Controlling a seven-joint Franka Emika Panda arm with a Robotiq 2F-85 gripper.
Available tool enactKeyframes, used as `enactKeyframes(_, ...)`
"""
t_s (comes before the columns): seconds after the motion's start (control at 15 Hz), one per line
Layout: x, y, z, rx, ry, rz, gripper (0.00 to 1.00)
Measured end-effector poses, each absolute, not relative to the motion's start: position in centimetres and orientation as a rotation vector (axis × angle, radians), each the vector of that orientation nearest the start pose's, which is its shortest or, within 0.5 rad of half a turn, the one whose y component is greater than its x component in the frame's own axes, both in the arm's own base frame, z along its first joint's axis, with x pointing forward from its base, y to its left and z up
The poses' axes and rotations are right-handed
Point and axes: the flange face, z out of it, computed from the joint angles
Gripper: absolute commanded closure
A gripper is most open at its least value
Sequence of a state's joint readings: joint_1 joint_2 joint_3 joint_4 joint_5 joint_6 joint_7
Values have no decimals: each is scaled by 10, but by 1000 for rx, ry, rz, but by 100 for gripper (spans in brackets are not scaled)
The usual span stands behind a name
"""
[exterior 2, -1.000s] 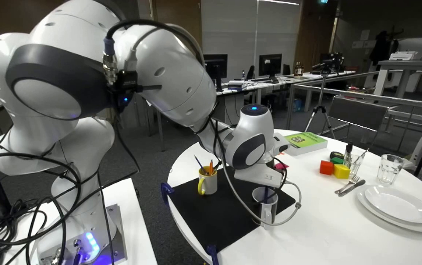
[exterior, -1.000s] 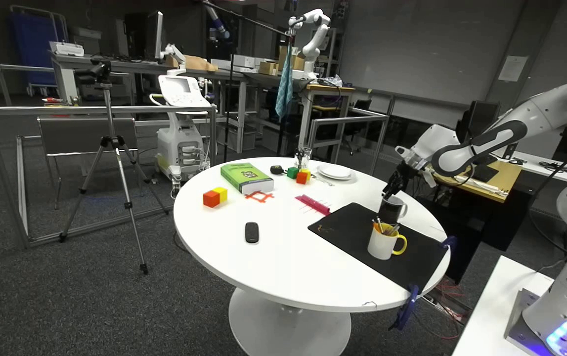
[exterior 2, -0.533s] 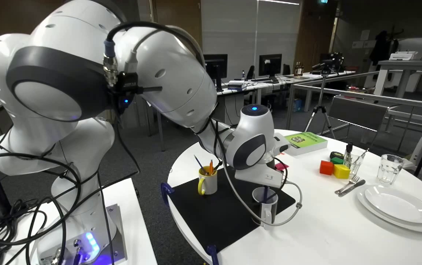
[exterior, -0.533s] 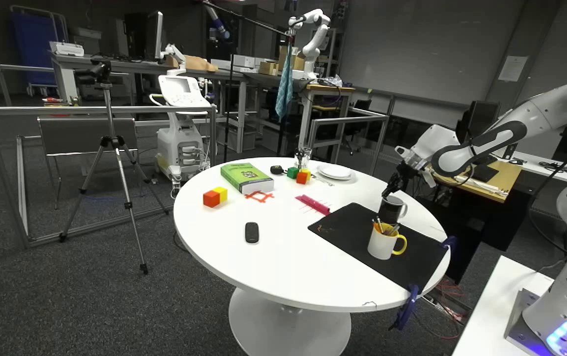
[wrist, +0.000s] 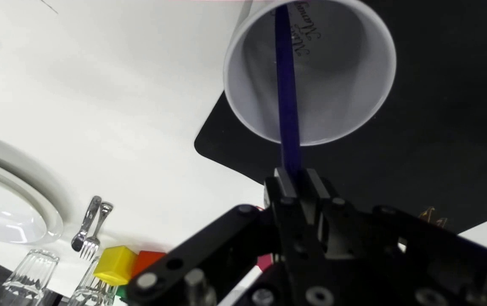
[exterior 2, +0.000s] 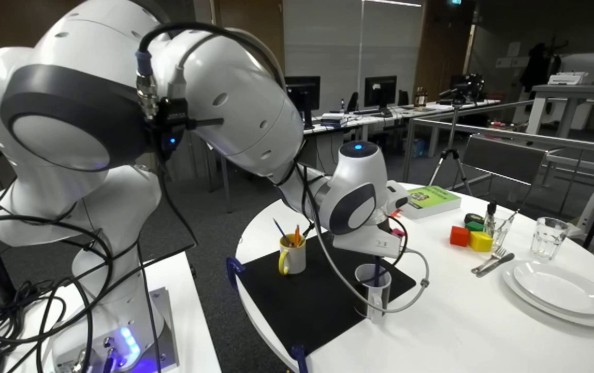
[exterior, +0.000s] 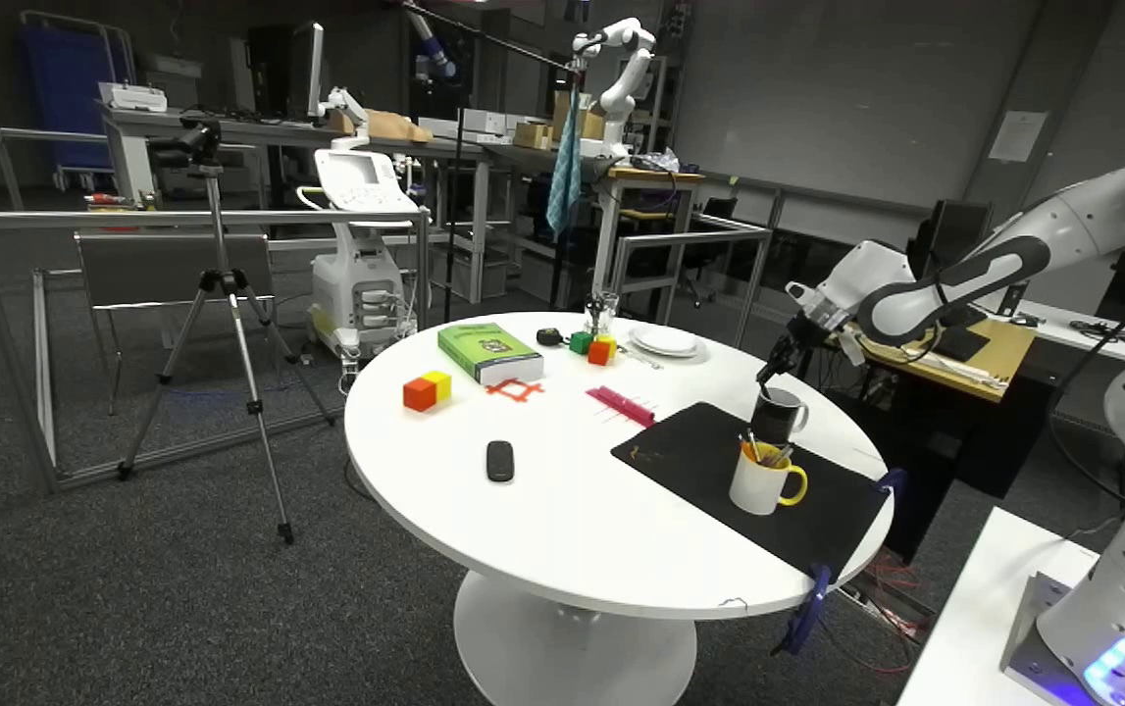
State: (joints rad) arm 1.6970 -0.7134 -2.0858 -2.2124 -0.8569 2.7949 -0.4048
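Note:
My gripper [wrist: 298, 175] has its fingertips closed around the upper end of a thin dark blue stick [wrist: 287, 93]. The stick runs down into a mug [wrist: 332, 80] that is pale inside, and its lower end lies against the inner wall. In an exterior view the mug [exterior: 776, 420] looks black outside with a white handle, and my fingers are just above its rim. The mug stands at the edge of a black mat [exterior 2: 297, 305]. Beside it on the mat is a white mug with a yellow handle [exterior: 754, 488], holding several pens.
The round white table [exterior: 562, 529] also bears white plates [exterior 2: 561, 290], a fork and knife [exterior 2: 493, 263], glasses [exterior 2: 548, 238], coloured cubes [exterior 2: 459, 236], a green book [exterior: 490, 353] and a black device [exterior: 499, 461]. Blue clamps [exterior: 807, 613] grip the mat's edge.
Over the last half second my gripper has risen slightly, the stick shifting a little with it inside the mug. Its fingers look closer together than a second ago. Both mugs stay in place.

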Motion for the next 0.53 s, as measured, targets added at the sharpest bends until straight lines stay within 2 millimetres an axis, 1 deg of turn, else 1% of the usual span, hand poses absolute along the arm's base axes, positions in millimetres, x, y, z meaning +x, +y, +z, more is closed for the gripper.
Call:
enactKeyframes(0.27,534,-193,269,-2921,-863,-755,97)
enactKeyframes(0.53,527,-200,292,-2915,-838,-831,97)
